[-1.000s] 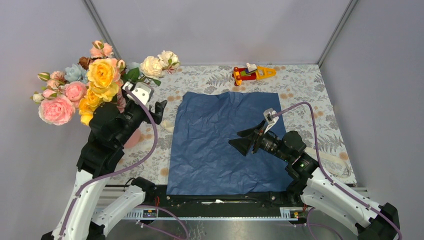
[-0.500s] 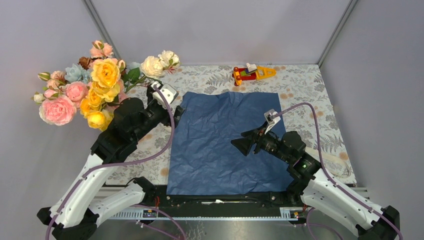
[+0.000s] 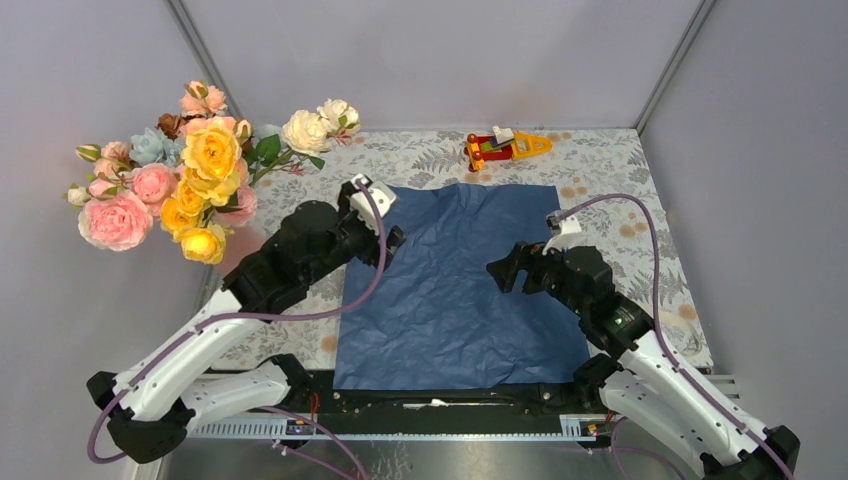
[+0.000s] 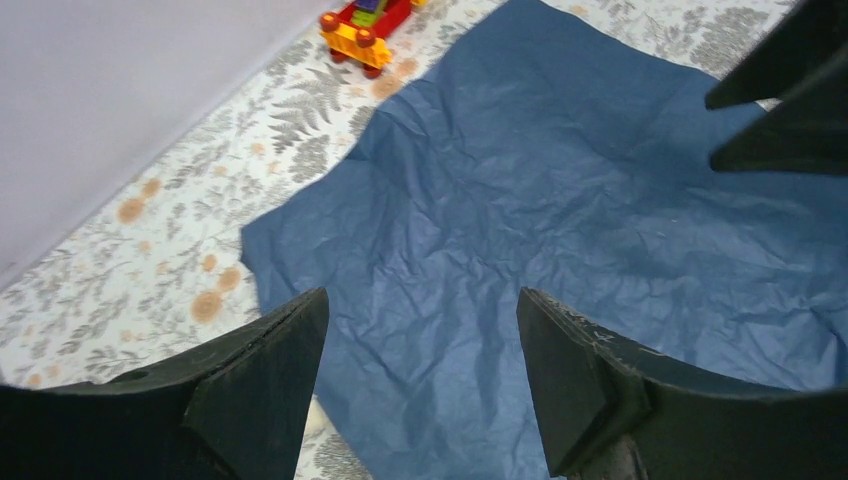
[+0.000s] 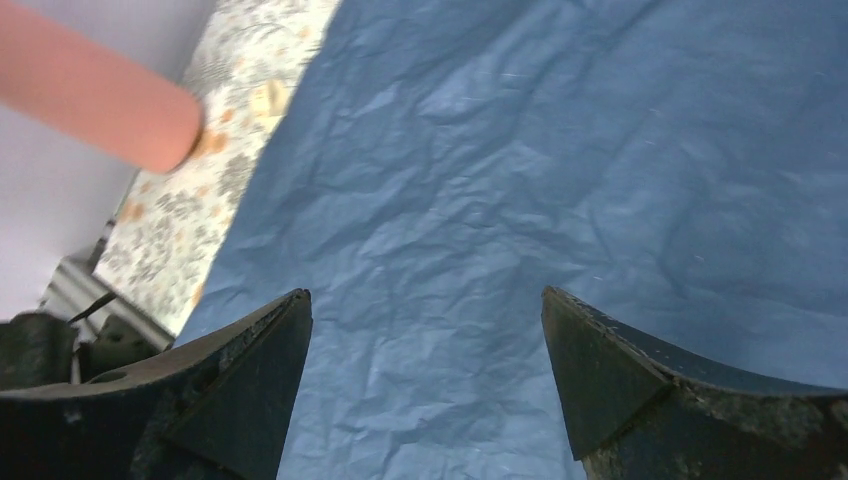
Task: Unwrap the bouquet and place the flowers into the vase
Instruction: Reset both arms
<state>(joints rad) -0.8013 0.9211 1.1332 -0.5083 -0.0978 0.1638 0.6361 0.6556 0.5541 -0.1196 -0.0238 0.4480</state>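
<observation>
Left claw [image 3: 392,243]: fingers spread wide, nothing gripped, hanging over the left edge of the blue paper [image 3: 450,270]. Right claw [image 3: 502,272]: likewise gaping, nothing held, poised above the paper's right half and pointing toward the left claw.

From above only: the flowers [image 3: 195,170], a bunch of pink, yellow and cream blooms at the far left, heads spilling past the worktop [image 3: 620,170] edge. Below them, a pale pink patch behind the left arm, probably the vase, though too hidden to be sure.

From the right wrist only: the vase [image 5: 100,90] plainly, smooth salmon pink, on the patterned cloth just beside the paper's edge.

From the left wrist only: close sight of the red-and-yellow toy [image 4: 365,25] near the back wall, just beyond the paper, plus the right claw's dark fingertips at the upper right.

Paper spread flat, navy side up, crinkled all over. Worktop covered in a fern-and-blossom print. Plain lilac-grey walls on three sides, metal posts in the back corners.
</observation>
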